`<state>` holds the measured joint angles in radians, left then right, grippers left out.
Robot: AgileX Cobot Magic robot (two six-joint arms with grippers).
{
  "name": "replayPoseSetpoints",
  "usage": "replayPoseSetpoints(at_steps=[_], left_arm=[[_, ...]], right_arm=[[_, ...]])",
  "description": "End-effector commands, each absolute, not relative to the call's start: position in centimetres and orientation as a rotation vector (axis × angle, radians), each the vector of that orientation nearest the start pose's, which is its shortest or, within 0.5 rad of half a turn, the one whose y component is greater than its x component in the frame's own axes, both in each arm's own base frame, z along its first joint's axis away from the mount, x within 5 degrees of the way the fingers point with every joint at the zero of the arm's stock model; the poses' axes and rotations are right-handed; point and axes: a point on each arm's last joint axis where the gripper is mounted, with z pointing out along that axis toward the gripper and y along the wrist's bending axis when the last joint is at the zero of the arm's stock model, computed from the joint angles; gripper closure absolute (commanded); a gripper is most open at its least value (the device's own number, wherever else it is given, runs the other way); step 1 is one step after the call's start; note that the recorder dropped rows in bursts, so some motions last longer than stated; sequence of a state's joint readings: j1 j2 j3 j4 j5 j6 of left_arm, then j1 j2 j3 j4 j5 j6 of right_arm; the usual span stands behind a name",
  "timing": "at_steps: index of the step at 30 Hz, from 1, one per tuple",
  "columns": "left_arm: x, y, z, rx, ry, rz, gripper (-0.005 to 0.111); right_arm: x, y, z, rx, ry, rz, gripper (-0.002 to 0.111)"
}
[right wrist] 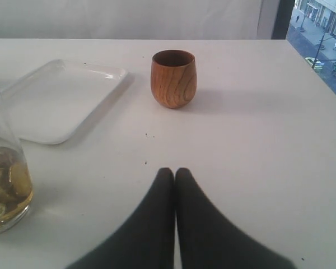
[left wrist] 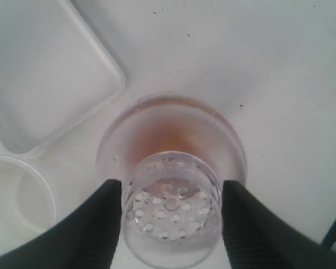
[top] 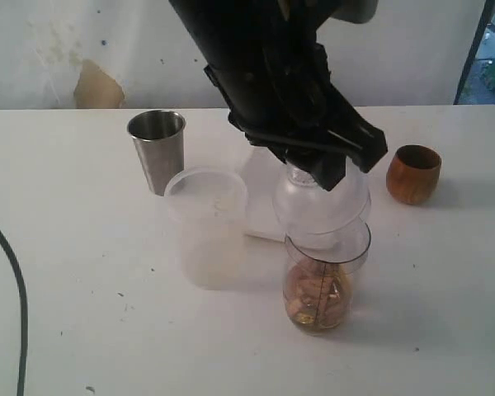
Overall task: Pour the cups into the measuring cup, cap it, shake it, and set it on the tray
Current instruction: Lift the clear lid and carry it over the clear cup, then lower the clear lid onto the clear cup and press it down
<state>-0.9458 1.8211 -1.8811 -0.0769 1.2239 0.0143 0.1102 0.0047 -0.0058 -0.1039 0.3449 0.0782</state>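
The measuring cup point(top: 324, 285) stands upright on the counter point(top: 82, 313) directly beneath the left fingers point(left wrist: 107, 216). It holds a shallow layer of amber liquid with pale brownish pieces in it. At its rim is the clear domed cap point(left wrist: 171, 206), whose perforated top is clamped between the left fingers, one on each side. Whether the dome is fully seated on the rim or only resting against it cannot be told. Just beside these fingers, on the side away from the right arm, the frosted cup point(top: 206, 231) stands upright, and the steel tumbler point(top: 157, 148) stands just past it. The tray point(left wrist: 50, 73) lies flat close behind the measuring cup, largely hidden by the arm in the exterior view. The right fingers point(right wrist: 169, 188) are pressed together with nothing between them, well above the counter. The wooden cup point(right wrist: 173, 78) stands upright ahead of them, well apart. The tray lies ahead of them and off to one side, and the measuring cup is near them on that same side.
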Motion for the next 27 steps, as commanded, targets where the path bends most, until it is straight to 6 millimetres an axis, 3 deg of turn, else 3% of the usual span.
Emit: replayPoseSetpoints(at_steps=[1, 9, 16, 27], left_arm=[[22.3, -32.8, 36.5, 1.227, 2.426, -0.464, 0.107], [21.0, -34.2, 35.7, 1.294, 2.418, -0.457, 0.107], [21.5, -35.1, 33.9, 1.339, 2.413, -0.326, 0.107], [21.6, -35.0, 33.9, 1.340, 2.397, -0.288, 0.107]], right_arm=[[5.4, 0.3, 18.3, -0.087, 1.820, 0.035, 0.108], [5.4, 0.3, 18.3, -0.087, 1.820, 0.035, 0.108], [5.4, 0.3, 18.3, -0.087, 1.820, 0.035, 0.108], [5.4, 0.3, 18.3, -0.087, 1.820, 0.035, 0.108]])
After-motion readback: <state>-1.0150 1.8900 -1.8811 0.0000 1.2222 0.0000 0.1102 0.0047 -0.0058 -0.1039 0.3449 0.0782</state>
